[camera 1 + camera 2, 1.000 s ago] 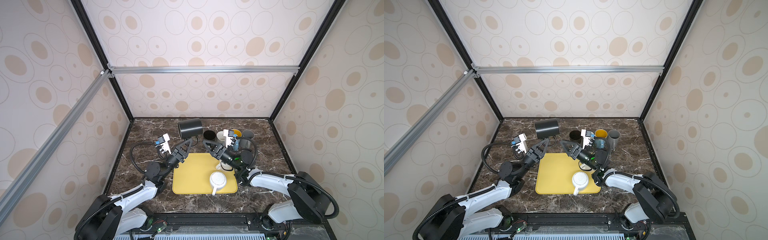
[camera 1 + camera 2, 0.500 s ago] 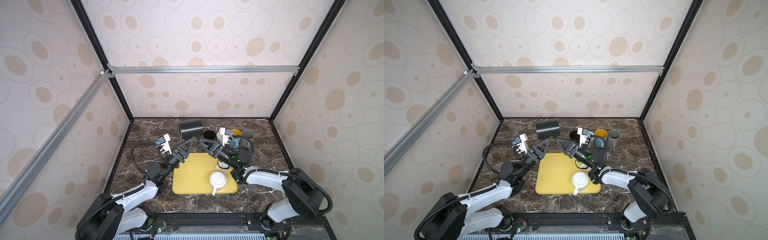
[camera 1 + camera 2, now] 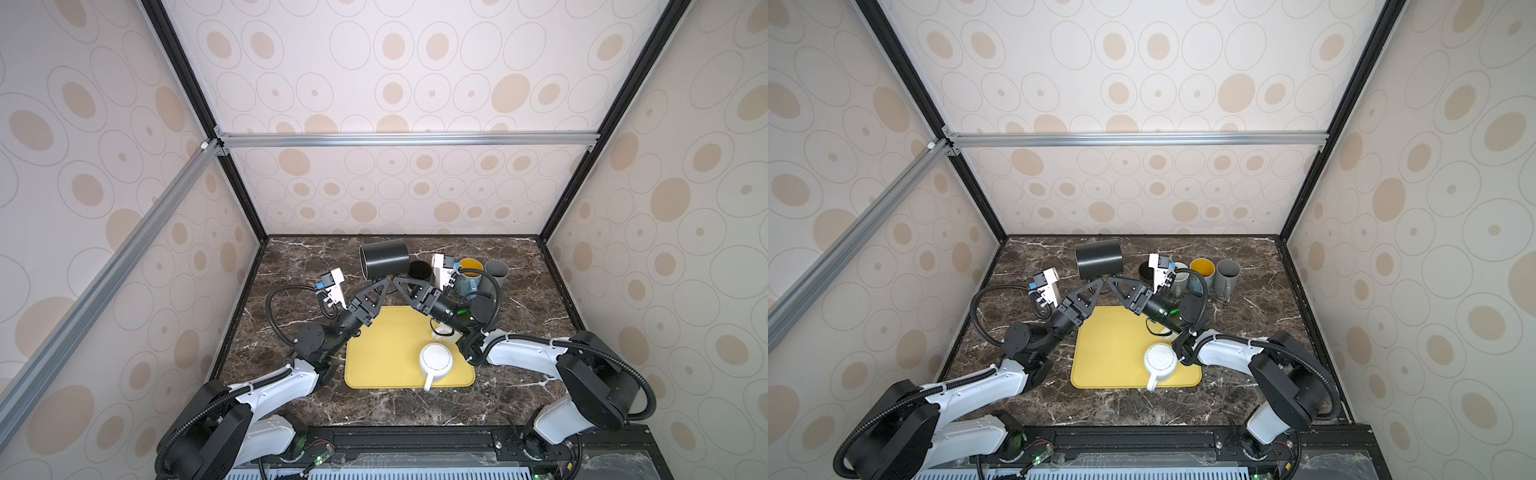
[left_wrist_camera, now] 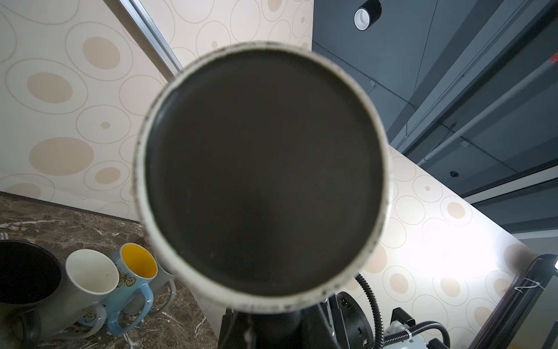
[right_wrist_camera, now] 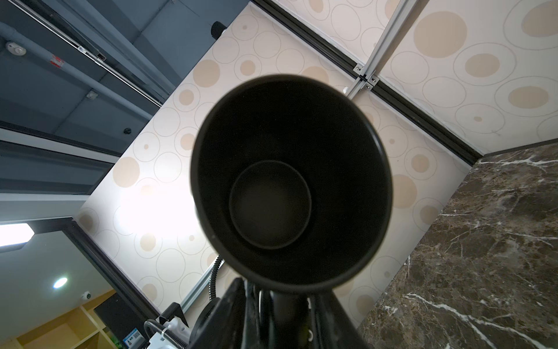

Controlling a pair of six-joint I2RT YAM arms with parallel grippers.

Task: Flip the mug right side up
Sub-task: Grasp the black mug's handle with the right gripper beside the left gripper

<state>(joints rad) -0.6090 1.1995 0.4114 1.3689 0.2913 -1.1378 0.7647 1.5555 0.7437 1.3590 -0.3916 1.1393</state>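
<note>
Above the 12 o'clock edge of the yellow mat [image 3: 386, 353] [image 3: 1104, 357], clear of the table [image 3: 299, 257]: black mug [image 3: 384, 259] [image 3: 1098, 259], lifted and lying on its side. Its base [image 4: 262, 175] faces the left wrist camera and its open mouth [image 5: 290, 187] faces the right one.

Left arm enters from 7 o'clock, elbow low beside the mat's 9 o'clock edge, forearm angled up toward 1 o'clock. Left gripper [image 3: 385, 283] [image 3: 1099, 282] pinched tight under the mug, carrying it.

Right arm enters from 4 o'clock, low along the mat's 3 o'clock edge, wrist climbing toward 11 o'clock. Right gripper [image 3: 397, 281] [image 3: 1111, 280] meets the left one tip to tip beneath the mug. Its fingers [image 5: 232, 314] stand narrow beside the handle; whether they press it, cannot tell.

White mug [image 3: 435, 362] [image 3: 1160, 360] upside down at the mat's 5 o'clock corner. Row of mugs [image 4: 90, 272] upright at 3 o'clock of the black mug.
</note>
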